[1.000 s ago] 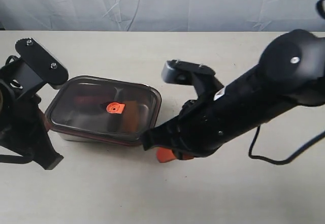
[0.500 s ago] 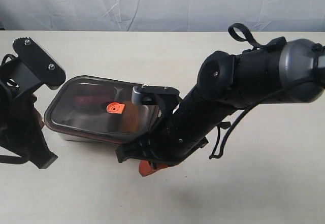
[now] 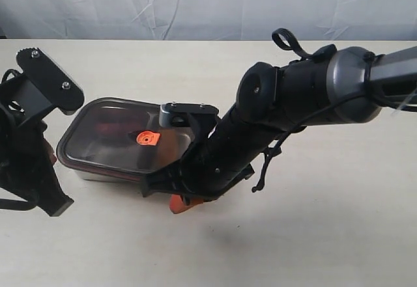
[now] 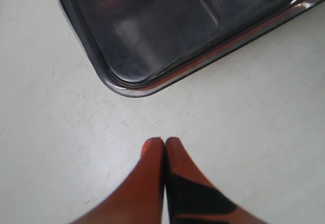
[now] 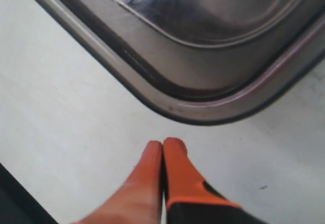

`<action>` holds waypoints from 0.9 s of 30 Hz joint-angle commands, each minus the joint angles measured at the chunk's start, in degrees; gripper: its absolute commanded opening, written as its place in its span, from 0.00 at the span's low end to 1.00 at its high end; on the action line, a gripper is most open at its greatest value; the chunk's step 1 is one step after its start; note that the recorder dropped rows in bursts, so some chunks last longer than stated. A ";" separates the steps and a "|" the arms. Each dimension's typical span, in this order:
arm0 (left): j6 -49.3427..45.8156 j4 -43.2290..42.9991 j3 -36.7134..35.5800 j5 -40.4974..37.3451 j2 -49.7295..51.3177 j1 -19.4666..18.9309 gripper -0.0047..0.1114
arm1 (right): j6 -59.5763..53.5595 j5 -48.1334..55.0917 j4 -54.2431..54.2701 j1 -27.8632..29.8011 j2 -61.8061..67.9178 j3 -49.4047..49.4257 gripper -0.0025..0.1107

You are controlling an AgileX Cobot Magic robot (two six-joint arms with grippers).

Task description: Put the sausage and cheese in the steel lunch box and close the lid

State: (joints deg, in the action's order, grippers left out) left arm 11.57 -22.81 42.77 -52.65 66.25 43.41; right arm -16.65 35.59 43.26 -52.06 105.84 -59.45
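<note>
The steel lunch box (image 3: 98, 173) sits left of centre with the dark tinted lid (image 3: 117, 144) lying on it, its orange valve (image 3: 148, 138) in the middle. Through the lid a red shape, the sausage (image 3: 109, 129), shows dimly in the left compartment. A dull orange patch (image 3: 171, 145) under the lid's right part may be the cheese. My right gripper (image 3: 179, 204) is shut and empty, low over the table just in front of the box's near right corner (image 5: 172, 104). My left gripper (image 4: 164, 140) is shut and empty, a short way off another corner of the lid (image 4: 127, 84).
The right arm (image 3: 287, 118) reaches across the table and covers the box's right end. The left arm (image 3: 32, 144) stands at the box's left side. A pale cloth backdrop (image 3: 208, 7) hangs behind the beige table (image 3: 326, 235).
The right arm has swung left along the box's front, carrying its shut gripper from the right corner further left. The left arm and the lidded box have hardly moved.
</note>
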 commanded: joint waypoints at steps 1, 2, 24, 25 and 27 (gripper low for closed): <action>0.22 -0.95 0.19 -0.04 -0.45 0.10 0.04 | -0.35 -2.55 -1.12 0.00 -0.02 -0.26 0.01; 0.22 -1.10 0.19 -0.04 -0.45 0.10 0.04 | -0.35 -3.06 -1.12 0.00 -0.02 -0.26 0.01; 0.38 -1.53 0.19 -0.04 -0.45 0.10 0.04 | -0.35 -10.67 -2.29 0.00 0.08 -0.26 0.01; 0.38 -1.53 0.19 -0.04 -0.45 0.10 0.04 | -0.35 -10.67 -2.29 0.00 0.08 -0.26 0.01; 0.38 -1.53 0.19 -0.04 -0.45 0.10 0.04 | -0.35 -10.20 -2.29 0.00 0.08 -0.26 0.01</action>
State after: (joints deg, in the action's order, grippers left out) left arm 11.67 -23.83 42.77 -52.75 66.25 43.41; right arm -16.76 26.93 41.03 -52.06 105.84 -59.45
